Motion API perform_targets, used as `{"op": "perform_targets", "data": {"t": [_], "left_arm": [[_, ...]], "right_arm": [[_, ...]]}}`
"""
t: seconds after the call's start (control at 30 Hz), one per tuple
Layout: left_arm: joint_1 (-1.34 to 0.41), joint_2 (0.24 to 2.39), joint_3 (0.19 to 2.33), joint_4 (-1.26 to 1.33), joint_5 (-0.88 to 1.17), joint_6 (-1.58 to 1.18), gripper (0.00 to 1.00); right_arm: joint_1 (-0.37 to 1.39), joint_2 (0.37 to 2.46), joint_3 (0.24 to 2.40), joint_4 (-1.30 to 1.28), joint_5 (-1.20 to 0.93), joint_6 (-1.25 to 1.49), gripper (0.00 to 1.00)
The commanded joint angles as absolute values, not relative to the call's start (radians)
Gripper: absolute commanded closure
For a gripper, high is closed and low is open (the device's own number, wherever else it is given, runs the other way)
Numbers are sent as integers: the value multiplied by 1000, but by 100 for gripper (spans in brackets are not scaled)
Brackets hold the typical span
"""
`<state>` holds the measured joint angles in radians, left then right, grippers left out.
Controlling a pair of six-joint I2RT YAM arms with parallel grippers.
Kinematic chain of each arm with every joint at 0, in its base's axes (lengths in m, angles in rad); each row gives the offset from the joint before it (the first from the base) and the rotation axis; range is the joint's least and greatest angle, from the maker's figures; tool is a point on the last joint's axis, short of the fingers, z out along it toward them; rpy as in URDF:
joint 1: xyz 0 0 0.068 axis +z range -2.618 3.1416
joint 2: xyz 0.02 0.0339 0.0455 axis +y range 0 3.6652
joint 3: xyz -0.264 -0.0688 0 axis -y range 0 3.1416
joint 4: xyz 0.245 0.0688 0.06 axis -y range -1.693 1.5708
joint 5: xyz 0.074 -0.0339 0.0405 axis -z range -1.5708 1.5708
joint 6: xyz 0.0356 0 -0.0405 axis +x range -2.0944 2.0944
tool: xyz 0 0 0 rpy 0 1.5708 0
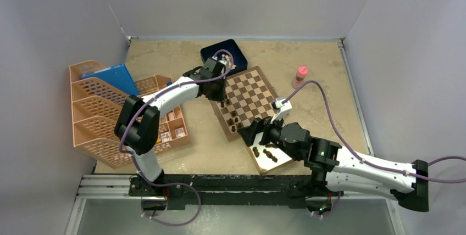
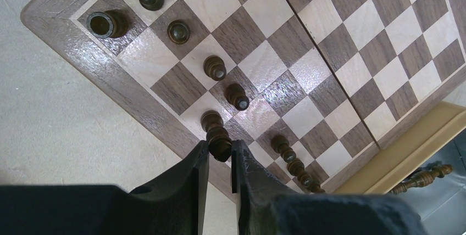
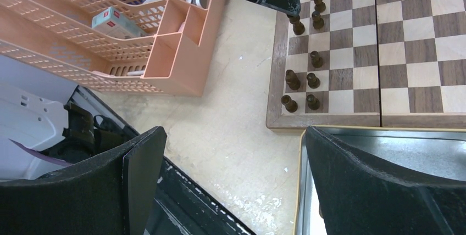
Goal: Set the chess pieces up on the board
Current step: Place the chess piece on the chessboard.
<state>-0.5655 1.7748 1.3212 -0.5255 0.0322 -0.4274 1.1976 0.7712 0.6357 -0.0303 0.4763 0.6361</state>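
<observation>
**Visitor:** What does the overhead view show?

**Onlooker:** The left hand (image 1: 222, 99) is reaching down onto the edge of the board (image 1: 250, 95), with chess pieces (image 1: 234, 117) lined up just beside it. The right hand (image 1: 250, 134) hovers at the silver tin (image 1: 277, 161), and more dark men (image 1: 267, 152) lie in the tin right next to it.

**Visitor:** And the left wrist camera?

**Onlooker:** The hand is pinched shut on a tall dark piece (image 2: 216, 133), which stands on an edge square right between the fingertips (image 2: 199, 161). Its neighbours (image 2: 238, 96) stand just ahead and off to one side. I'd say placing is the step in hand. Seat the base flat and centred on its square, part the fingers only a little so no neighbour is clipped, then lift straight up.

**Visitor:** And the right wrist?

**Onlooker:** That hand (image 3: 233, 144) is spread wide and holds nothing. The tin is under one finger, with the board's corner just ahead.
</observation>
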Motion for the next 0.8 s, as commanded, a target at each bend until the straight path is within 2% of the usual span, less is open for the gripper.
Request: {"op": "perform_targets", "data": {"t": [0.0,0.77], "left_arm": [[-572,1779,1361,-507,51,-434,82],[-578,1791,1387,-542,2,-407,82]], "right_arm": [[1198,744,658,-7,476,640,1],[1198,739,653,-10,477,640,1]]}}
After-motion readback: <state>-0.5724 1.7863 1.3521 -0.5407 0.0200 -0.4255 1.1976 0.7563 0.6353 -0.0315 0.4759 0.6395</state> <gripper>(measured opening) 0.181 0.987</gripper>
